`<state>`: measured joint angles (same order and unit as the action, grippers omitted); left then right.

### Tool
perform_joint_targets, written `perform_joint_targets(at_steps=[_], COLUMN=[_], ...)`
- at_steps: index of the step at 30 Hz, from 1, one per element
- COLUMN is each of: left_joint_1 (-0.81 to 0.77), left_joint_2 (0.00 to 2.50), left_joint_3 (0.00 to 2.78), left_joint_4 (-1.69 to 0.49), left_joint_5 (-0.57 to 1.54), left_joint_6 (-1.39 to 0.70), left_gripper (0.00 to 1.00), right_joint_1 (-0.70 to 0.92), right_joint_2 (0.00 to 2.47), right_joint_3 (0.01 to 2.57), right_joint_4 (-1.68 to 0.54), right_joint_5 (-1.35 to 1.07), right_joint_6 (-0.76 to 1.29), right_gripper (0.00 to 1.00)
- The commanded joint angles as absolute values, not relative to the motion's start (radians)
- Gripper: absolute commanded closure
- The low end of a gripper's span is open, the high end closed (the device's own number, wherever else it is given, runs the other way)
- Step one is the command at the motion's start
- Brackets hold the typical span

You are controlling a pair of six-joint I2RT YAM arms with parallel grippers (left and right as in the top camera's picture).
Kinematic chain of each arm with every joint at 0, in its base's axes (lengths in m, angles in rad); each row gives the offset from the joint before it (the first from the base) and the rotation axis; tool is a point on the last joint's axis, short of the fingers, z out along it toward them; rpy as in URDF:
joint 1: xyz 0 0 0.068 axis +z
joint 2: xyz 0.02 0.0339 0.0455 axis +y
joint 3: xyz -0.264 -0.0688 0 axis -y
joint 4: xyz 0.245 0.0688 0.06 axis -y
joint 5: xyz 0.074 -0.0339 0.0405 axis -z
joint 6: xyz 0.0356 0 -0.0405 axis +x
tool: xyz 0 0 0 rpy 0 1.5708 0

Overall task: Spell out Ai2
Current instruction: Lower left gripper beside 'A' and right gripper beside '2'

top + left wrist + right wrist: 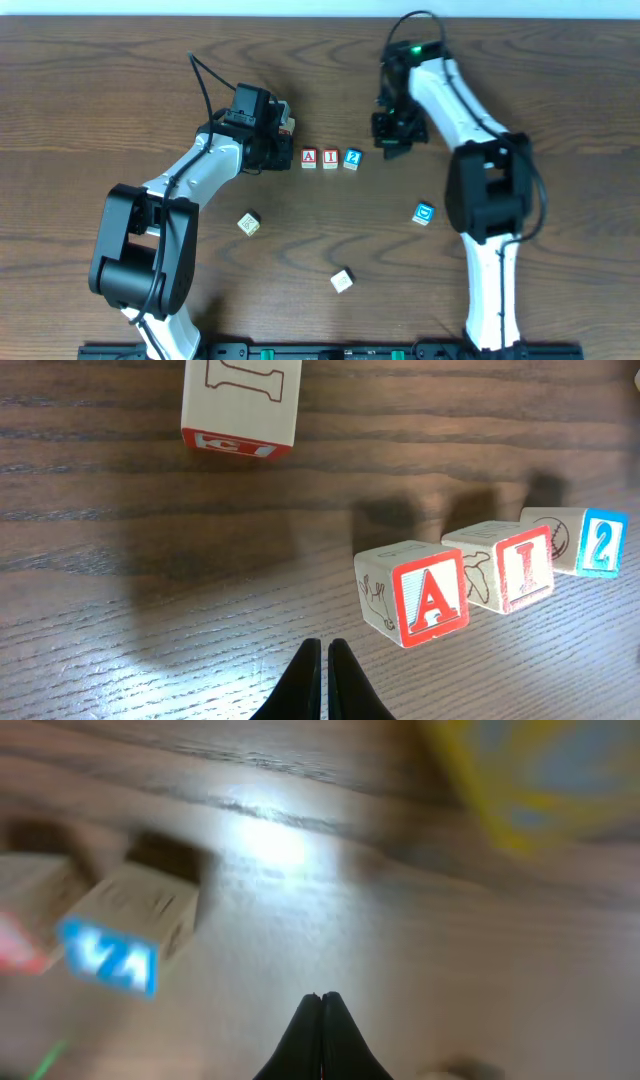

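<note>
Row on brown wooden worktop (100,80): red-lettered wooden A block (309,158), red I block (330,158), blue 2 block (352,158) | left gripper (323,648) closed, empty | right gripper (321,1000) closed, empty

Blue-faced block (424,213), cream block (249,224), white block (343,281).

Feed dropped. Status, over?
Left gripper, right gripper shut, empty. Red A wooden block, red I wooden block, blue 2 wooden block in row. Nothing blocking.
</note>
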<state>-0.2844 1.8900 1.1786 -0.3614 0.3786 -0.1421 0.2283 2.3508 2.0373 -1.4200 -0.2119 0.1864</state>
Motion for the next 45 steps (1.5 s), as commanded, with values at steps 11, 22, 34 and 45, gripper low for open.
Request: perform_joint_targets(at_steps=[11,22,34,45], left_joint_1=[-0.285,-0.285,-0.285,-0.285], left_joint_2=[1.904,1.904,1.931,1.958], left_joint_3=[1.196,1.196,1.196,1.196], left_joint_4=[-0.366,-0.356,-0.311,-0.279], left_joint_5=[0.419,0.417,0.42,0.466], left_joint_6=[-0.165,-0.258,-0.324,-0.372], left_gripper=[0.94,0.94,0.94,0.94], right_joint_1=[0.138,0.191,0.2,0.228], right_joint_2=[1.782,1.912,2.008,2.03], right_joint_3=[1.459,1.314,1.314,1.314], right_joint_4=[-1.008,-0.747,-0.663,-0.603], right_joint_5=[-0.453,-0.522,-0.527,-0.527], right_joint_6=[0.092,0.258,0.313,0.375], right_gripper=[0.99,0.99,0.98,0.99])
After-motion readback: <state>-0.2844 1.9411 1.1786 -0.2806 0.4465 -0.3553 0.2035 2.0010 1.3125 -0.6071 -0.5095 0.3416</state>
